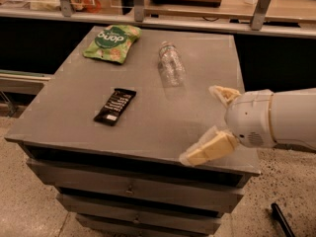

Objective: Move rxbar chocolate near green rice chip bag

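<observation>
Hanging over the front-right corner of the worktop with the gripper spread wide, nothing between the fingers. Well apart from the rxbar chocolate, flat toward the front-left edge; farther yet from the green rice chip bag at the back-left corner. Could skid the thin bar on a shallow pinch, or clip the water bottle lying mid-back. Cannot see the arm past the forearm.

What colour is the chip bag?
The chip bag is light green with a darker logo, camera view. The gripper hovers open over the table's front right.
</observation>
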Available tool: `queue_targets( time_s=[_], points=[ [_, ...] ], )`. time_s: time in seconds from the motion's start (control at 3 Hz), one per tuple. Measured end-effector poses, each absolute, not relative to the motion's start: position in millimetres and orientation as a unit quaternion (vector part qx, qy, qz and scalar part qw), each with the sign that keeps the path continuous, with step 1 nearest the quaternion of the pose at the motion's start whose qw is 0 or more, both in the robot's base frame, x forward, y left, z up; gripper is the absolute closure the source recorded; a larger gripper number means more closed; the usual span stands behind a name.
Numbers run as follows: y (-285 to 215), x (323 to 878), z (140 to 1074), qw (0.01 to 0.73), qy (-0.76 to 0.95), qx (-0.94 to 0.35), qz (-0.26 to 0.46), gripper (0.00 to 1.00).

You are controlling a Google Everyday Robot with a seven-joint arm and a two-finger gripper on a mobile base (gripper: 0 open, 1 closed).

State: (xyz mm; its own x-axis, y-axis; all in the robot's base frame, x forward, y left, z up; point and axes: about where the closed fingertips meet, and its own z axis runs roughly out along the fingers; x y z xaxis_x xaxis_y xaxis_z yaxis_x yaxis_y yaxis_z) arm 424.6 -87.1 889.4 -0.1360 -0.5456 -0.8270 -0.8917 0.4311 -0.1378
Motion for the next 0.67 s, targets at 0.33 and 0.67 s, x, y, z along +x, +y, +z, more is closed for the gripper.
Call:
queue_targets(
  time_s=[0.33, 0.67],
  points=[
    [-60.8, 462.5, 879.1, 0.477, 0.705, -0.483, 0.208, 0.00],
    [-24.0, 498.2, 866.1, 0.499, 0.675, -0.495, 0.225, 0.00]
  ],
)
